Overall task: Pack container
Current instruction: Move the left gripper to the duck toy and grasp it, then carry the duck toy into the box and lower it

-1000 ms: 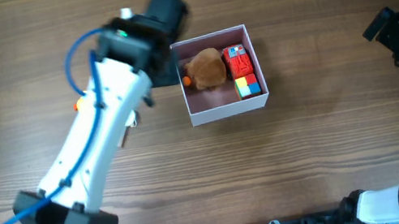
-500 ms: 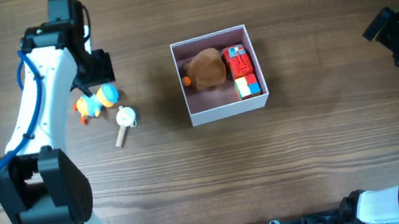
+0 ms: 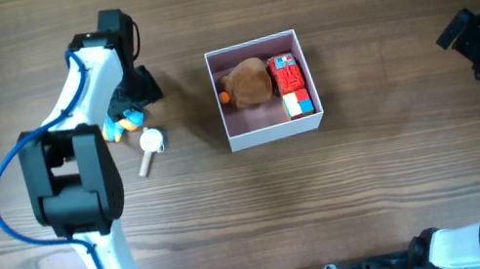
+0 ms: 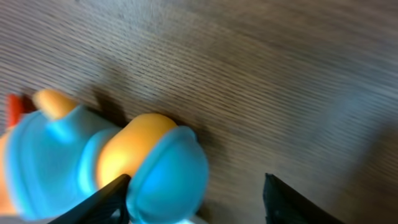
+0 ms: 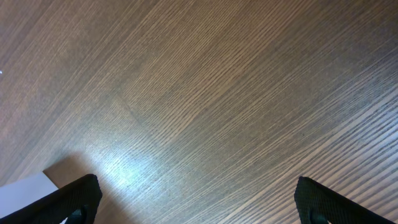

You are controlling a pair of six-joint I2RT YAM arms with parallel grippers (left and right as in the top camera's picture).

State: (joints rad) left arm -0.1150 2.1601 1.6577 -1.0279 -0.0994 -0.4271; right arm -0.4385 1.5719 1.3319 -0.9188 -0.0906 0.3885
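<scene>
The container (image 3: 271, 131), a square box with white walls and pink inside, sits at the table's middle. It holds a brown plush toy (image 3: 248, 83) and a red toy with coloured blocks (image 3: 291, 86). A blue and orange toy duck (image 3: 122, 123) lies on the table left of it and fills the lower left of the left wrist view (image 4: 106, 165). My left gripper (image 4: 196, 199) is open, low over the duck, with one finger against its blue part. My right gripper (image 5: 196, 199) is open and empty over bare wood at the far right.
A small white round piece on a wooden stick (image 3: 149, 148) lies just below the duck. The left arm (image 3: 78, 173) reaches up along the table's left side. A white corner (image 5: 25, 186) shows at the lower left of the right wrist view.
My left arm swung away from the container to the left and then came down over the duck. The right arm has not moved.
</scene>
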